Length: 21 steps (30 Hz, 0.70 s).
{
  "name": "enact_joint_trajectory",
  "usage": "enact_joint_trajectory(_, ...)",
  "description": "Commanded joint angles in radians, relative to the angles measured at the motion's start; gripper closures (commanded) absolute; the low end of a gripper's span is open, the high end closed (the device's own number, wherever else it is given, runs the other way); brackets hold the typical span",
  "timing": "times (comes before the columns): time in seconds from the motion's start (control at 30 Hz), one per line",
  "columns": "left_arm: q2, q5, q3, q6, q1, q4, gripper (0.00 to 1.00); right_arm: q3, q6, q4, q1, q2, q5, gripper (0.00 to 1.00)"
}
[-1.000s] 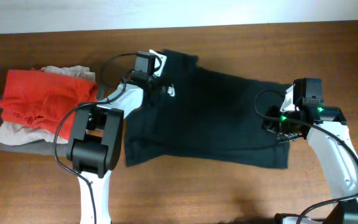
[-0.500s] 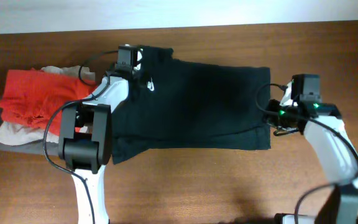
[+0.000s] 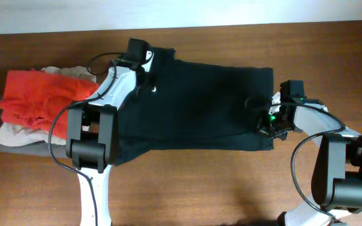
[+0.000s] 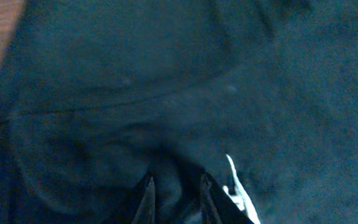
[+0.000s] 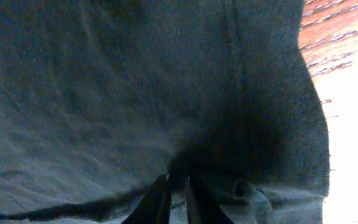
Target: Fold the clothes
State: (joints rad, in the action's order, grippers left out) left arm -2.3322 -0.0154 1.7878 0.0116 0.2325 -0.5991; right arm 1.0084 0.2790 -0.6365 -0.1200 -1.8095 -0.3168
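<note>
The clothes (image 3: 200,100), a black T-shirt-like garment with a small white logo (image 3: 154,88), lie spread flat across the middle of the table. My left gripper (image 3: 144,74) is at the garment's top left, just beside the logo. In the left wrist view my fingers (image 4: 177,186) are parted over the black fabric (image 4: 166,81), with the logo (image 4: 234,177) just to their right. My right gripper (image 3: 261,121) is on the garment's right edge. In the right wrist view its fingers (image 5: 178,186) are closing on the fabric (image 5: 104,74) near a seam.
A stack of folded garments sits at the table's left: red (image 3: 39,94) on top, beige (image 3: 14,133) and grey (image 3: 24,146) under it. Bare wooden table (image 3: 231,188) lies in front of the garment and shows beyond its edge in the right wrist view (image 5: 334,25).
The garment has slid left and now lies flatter and squarer. My right gripper has moved left onto the garment's right edge. My left gripper moved left, then slightly right.
</note>
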Motion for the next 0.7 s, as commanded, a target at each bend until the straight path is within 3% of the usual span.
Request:
enact_joint_trajectory(0.0, -0.011, 0.026, 0.009, 0.055, 0.04, -0.04, 0.76, 0.008, -0.017, -0.032, 0.002, -0.021, 0.014, 0.87)
enact_joint_trajectory(0.17, -0.011, 0.019, 0.009, 0.058, 0.05, -0.06, 0.76, 0.008, -0.017, -0.1, 0.001, -0.018, 0.072, 0.96)
enact_joint_trajectory(0.4, -0.011, 0.011, 0.009, 0.064, 0.05, -0.091, 0.75, 0.008, -0.017, -0.211, 0.001, 0.022, 0.192, 0.96)
enact_joint_trajectory(0.67, -0.011, -0.095, 0.01, 0.097, 0.041, -0.09, 0.67, 0.012, -0.017, -0.227, 0.001, 0.143, 0.28, 0.96)
